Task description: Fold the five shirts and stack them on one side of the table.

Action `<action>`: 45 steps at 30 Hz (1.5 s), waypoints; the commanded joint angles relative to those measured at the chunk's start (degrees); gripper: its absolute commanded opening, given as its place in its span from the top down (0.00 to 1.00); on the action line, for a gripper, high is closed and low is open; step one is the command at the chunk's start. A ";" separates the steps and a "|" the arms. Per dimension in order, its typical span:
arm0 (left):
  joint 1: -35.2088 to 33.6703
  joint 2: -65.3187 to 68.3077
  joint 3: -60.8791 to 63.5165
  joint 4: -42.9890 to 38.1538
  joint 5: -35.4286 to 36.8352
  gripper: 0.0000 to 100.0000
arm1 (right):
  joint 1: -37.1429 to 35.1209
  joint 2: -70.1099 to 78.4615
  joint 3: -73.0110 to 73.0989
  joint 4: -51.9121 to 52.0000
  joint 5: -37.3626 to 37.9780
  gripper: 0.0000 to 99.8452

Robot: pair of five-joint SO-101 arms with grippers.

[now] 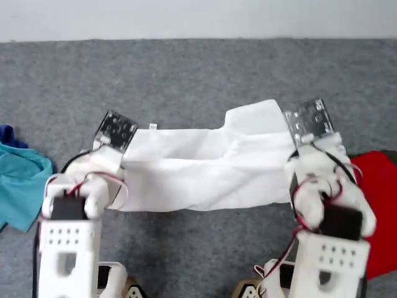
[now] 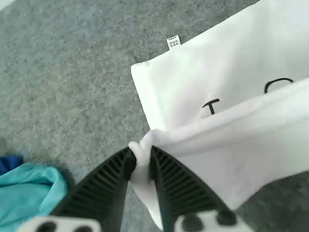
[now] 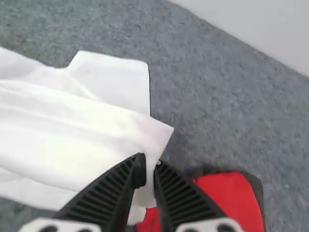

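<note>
Surface: grey felt-like table top point(image 1: 198, 68), nubby, with a pale wall strip point(image 1: 198, 18) along its far edge
White shirt point(image 1: 205, 164): smooth cloth spread across the middle of the table between the two arms, one layer doubled over another in a long band; a squarish flap sticks out on its far side near the right arm
Red shirt point(image 1: 378, 198): at the table's right edge, partly under the right arm, just beside the white shirt's end
Teal shirt point(image 1: 18, 183): crumpled heap at the left edge, apart from the white shirt
Blue cloth point(image 1: 6, 133): small scrap beside the teal heap, on its far side
Left gripper point(image 2: 140, 154): black ribbed fingers clenched on a bunched fold at the white shirt's left end
Right gripper point(image 3: 148, 169): black ribbed fingers pinched on the white shirt's right corner, above the red shirt's edge
Tag point(image 2: 173, 41): tiny white square at the white shirt's far edge
</note>
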 commanded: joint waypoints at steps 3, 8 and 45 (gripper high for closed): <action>-0.18 12.92 -5.67 -10.29 8.09 0.99 | -3.21 7.16 2.81 -11.38 -2.02 0.99; 0.00 23.91 -10.68 -17.49 8.97 0.99 | -3.21 13.41 2.90 -19.47 -2.46 0.99; 0.26 62.95 -35.91 -21.01 9.05 0.98 | -3.03 67.65 -26.29 -38.20 -2.29 0.99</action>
